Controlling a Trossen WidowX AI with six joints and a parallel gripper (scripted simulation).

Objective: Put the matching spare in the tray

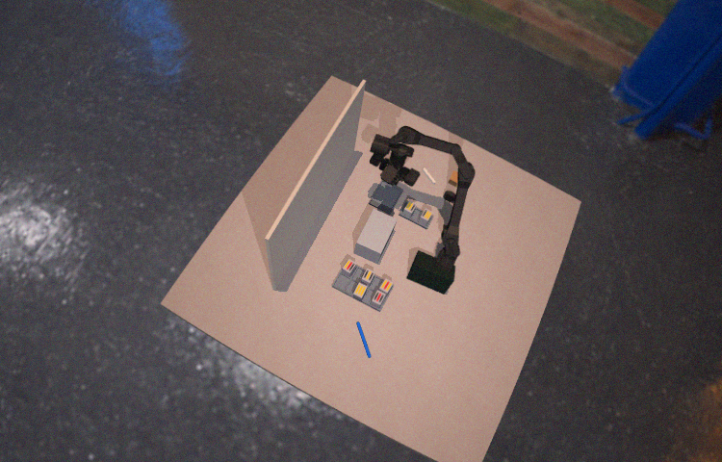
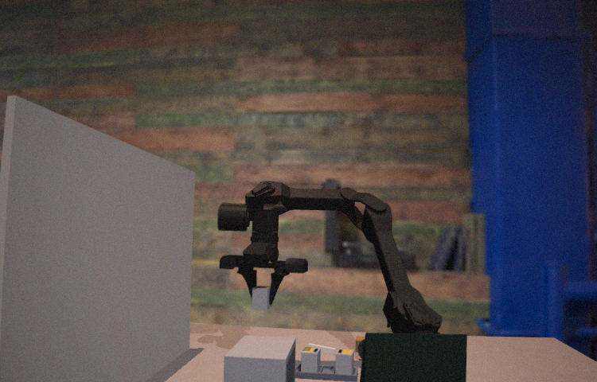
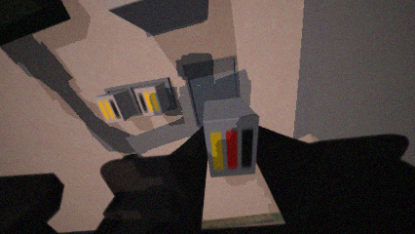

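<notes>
One striped grey block (image 2: 260,298) (image 3: 231,141) sat pinched in my claw (image 1: 398,177) (image 2: 261,294) (image 3: 225,128), aloft toward the tabletop's (image 1: 445,354) (image 2: 520,355) (image 3: 29,122) far edge; looked light, stiff, maybe slick, so flat sides seemed the best grip.

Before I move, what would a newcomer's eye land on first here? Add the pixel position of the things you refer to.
Likely the dark arm (image 1: 462,189) (image 2: 314,198), arched over the table, its claw (image 2: 261,290) (image 3: 225,128) shut on a grey block (image 2: 260,298) (image 3: 231,146) in mid-air; the wrist view shows the block's yellow, red and black stripes. Next, the tall grey panel (image 1: 319,189) (image 2: 93,236) (image 3: 356,73) standing beside it. From above, the blue stick (image 1: 363,339) also pops, lying near the rack (image 1: 343,280) of five striped blocks.
</notes>
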